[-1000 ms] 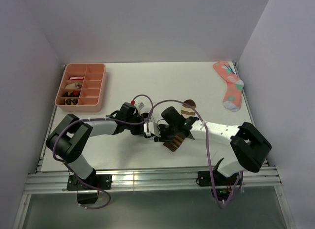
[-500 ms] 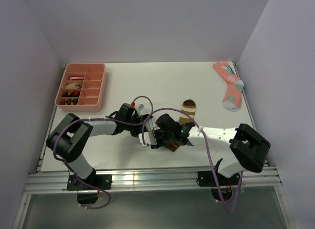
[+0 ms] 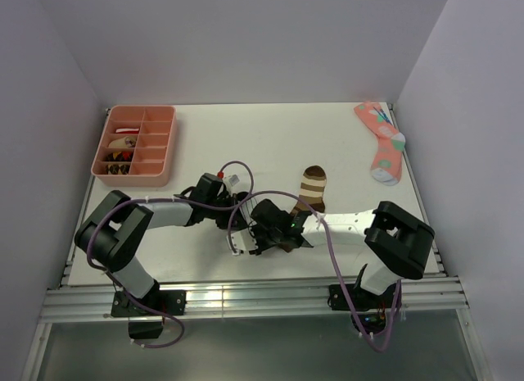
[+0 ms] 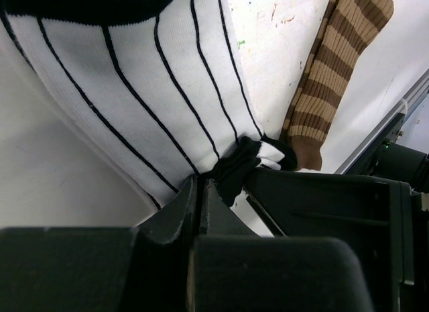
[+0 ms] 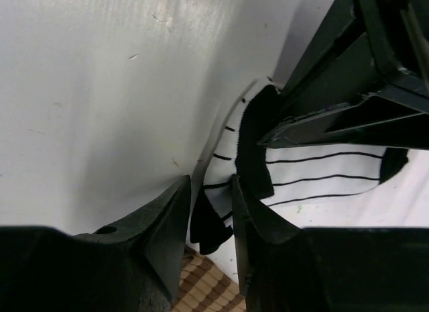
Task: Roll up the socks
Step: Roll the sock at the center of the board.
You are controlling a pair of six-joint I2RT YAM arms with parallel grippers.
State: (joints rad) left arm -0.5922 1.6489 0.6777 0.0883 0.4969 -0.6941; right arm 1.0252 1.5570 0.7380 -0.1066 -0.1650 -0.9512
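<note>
Obs: left gripper (image 4: 201, 188) was clamped fully on the black hem of white sock (image 4: 134, 90). The right gripper (image 5: 211, 198) stood half open, jaws astride that sock's black edge; probably not yet pinching, view too tight to be sure. Both socks lay well apart from tray (image 3: 169, 147), to its near right, brown sock (image 4: 335, 77) on the far side from tray, just beside the white one. Fabric judged light, limp, stretchy, not slippery; best taken at the thick hem

blk joints (image 3: 407, 238), wht links (image 3: 168, 207), purple cables (image 3: 331, 248)
</note>
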